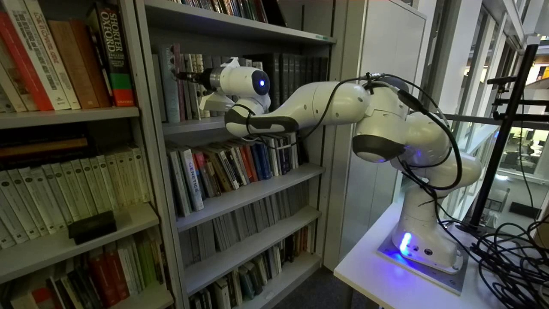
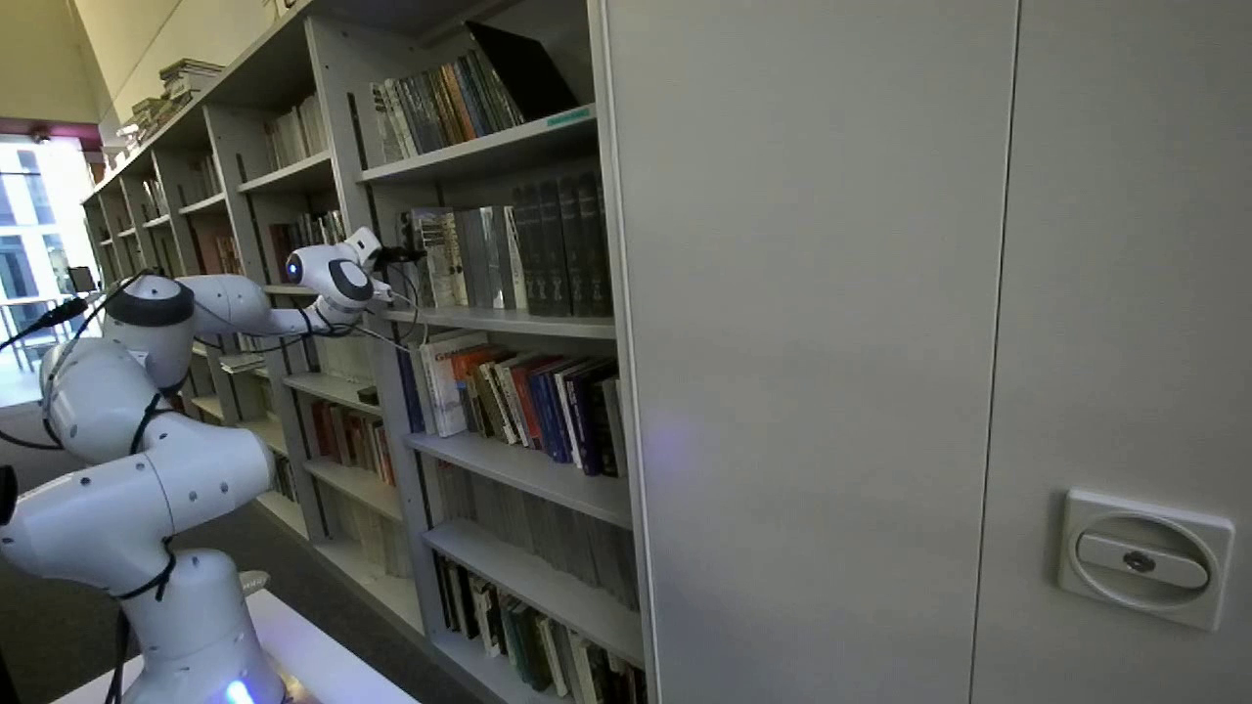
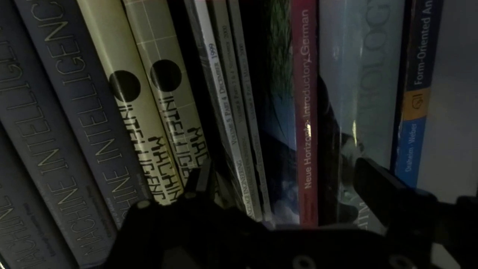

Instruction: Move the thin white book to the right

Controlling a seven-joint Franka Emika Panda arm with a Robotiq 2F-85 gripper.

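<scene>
Holds gripper (image 3: 283,166) up at shelf (image 1: 193,125), fingers (image 3: 377,190) wide apart, facing row of bks (image 3: 82,112). Has red bk (image 3: 307,112) approx. mid-gap in wrist view. Shows thin white bk (image 3: 224,95) on same shelf, within finger span, next to slim grey vols (image 3: 231,71), btwn red bk & yellowish bks (image 3: 130,104). Can't tell re: contact.

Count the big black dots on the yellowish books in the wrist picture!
2. The left dot is on the left yellowish book; the right dot is on the right yellowish book. The end effector covers their lower ends, so more could hide there.
</scene>
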